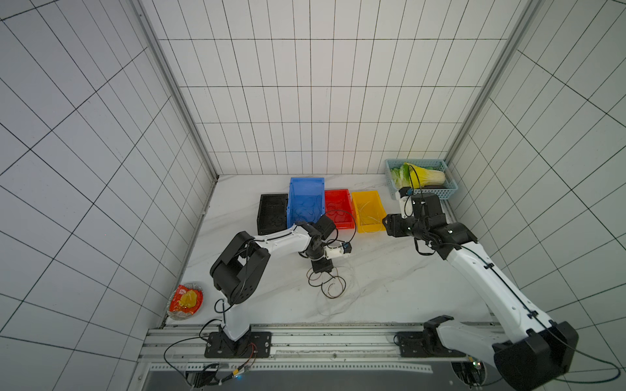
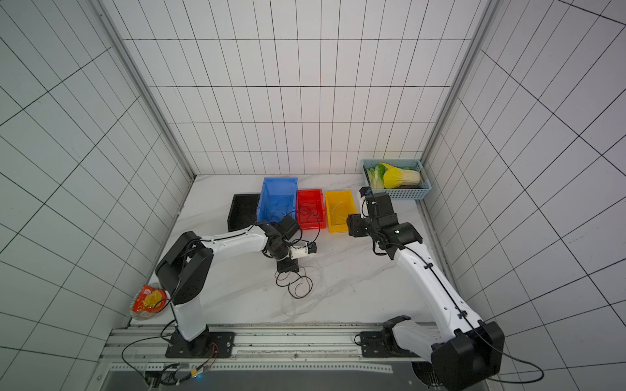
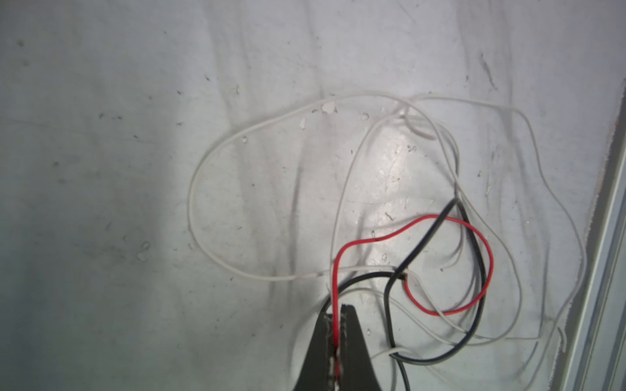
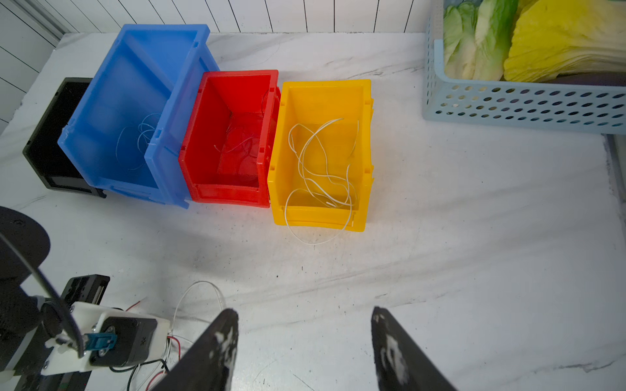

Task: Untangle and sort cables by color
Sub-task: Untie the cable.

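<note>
A loose tangle of cables (image 1: 330,286) lies on the marble table in both top views, under my left gripper (image 1: 321,268). In the left wrist view the tangle is a red cable (image 3: 372,238), a black cable (image 3: 423,237) and several white cables (image 3: 203,169). My left gripper (image 3: 337,309) is shut on the red cable, which runs up between its fingers. My right gripper (image 4: 303,311) hovers open and empty in front of the yellow bin (image 4: 325,84), which holds white cables (image 4: 318,169); one hangs over its front edge.
Black (image 1: 271,198), blue (image 1: 306,181), red (image 1: 338,192) and yellow (image 1: 367,193) bins stand in a row at the back. A pale blue basket (image 1: 440,194) of cabbage sits back right. A bowl with a red snack pack (image 1: 186,299) sits front left.
</note>
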Available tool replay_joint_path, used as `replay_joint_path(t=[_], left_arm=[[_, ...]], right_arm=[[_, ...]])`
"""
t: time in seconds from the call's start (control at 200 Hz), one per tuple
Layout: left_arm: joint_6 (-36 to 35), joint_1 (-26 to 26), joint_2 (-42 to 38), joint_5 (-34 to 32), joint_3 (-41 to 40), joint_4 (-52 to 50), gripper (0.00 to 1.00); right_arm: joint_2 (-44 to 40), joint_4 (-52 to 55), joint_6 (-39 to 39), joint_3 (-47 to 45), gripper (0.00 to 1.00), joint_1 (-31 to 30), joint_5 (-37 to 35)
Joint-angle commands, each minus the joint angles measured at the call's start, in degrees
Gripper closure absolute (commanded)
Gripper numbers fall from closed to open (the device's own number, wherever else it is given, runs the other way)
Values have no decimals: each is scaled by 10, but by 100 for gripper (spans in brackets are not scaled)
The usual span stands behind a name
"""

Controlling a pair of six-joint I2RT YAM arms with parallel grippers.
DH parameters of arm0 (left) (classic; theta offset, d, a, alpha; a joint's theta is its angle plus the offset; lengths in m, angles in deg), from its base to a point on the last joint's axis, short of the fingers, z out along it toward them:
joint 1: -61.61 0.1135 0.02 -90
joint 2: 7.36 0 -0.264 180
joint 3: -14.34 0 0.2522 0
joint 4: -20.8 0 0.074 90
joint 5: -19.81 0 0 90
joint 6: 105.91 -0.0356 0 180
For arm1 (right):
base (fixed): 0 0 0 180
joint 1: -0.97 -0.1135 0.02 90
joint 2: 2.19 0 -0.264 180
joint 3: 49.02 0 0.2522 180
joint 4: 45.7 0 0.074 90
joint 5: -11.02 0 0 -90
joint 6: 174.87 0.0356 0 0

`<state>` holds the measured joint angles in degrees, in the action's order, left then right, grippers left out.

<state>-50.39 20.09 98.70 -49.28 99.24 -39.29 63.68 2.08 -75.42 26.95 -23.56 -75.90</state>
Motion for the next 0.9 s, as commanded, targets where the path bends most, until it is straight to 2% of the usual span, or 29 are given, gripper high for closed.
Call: replay_joint_path(t=[0.0,0.075,0.22,0.32,0.47,0.53,0.73,0.895], left_arm=[[-2,13,-51,49,39,-40,100],[8,30,-74,90,63,-66,100],[26,77,-95,144,108,-103,100],[20,100,-103,177,126,-121,99],[-25,111,-111,229,143,-170,98],[-34,112,-113,244,148,-182,98],[-83,112,-117,283,161,-229,98],[-78,116,-117,279,161,-225,98]], right_arm=[[3,2,-12,-13,36,-11,39],[18,3,-13,-12,38,-33,75],[41,-24,-21,-28,35,-71,240],[46,-63,-17,-49,32,-80,297],[45,-114,-36,-80,25,-82,307],[51,-125,-54,-86,25,-83,317],[66,-159,-136,-110,25,-93,280],[70,-197,-152,-130,28,-104,339]])
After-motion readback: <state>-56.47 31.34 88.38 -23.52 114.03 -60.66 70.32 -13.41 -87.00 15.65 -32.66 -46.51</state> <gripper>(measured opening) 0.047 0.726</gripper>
